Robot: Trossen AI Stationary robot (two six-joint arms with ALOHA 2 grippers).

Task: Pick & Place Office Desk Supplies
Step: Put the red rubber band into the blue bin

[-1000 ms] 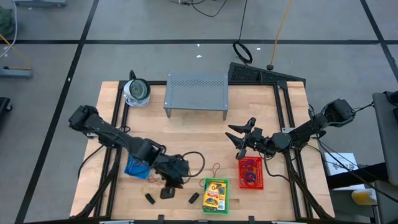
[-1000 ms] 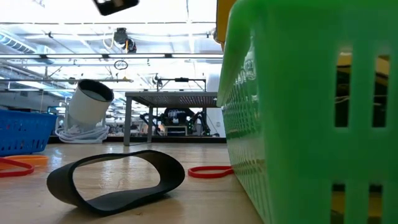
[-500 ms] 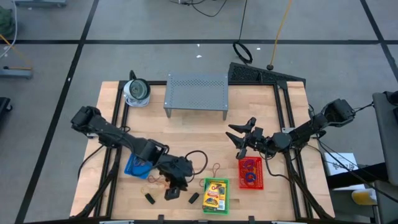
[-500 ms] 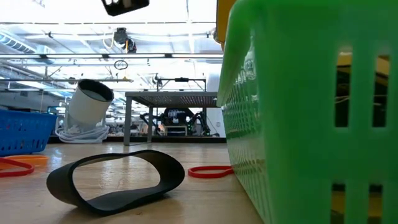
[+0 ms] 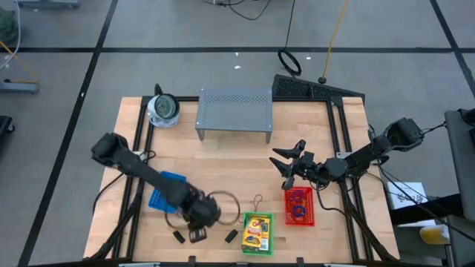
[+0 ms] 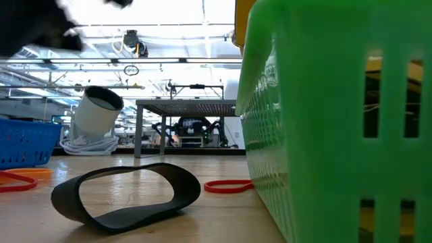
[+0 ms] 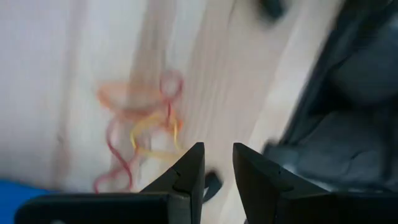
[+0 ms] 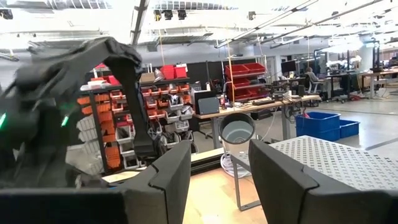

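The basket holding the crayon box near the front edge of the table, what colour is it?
Green. The basket with the yellow crayon box shows best in the high view.

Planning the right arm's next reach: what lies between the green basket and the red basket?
In the high view, only bare wood separates the green basket from the red basket. The thin brown rubber-band loop lies just beyond the green basket, outside that gap.

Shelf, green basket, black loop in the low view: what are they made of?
Shelf: looks like grey sheet metal, matt, with rows of punched holes and thin bent legs.
Green basket: likely moulded plastic, slightly glossy, with slotted walls.
Black loop: probably rubber, a flat matt band lying bent on the table.
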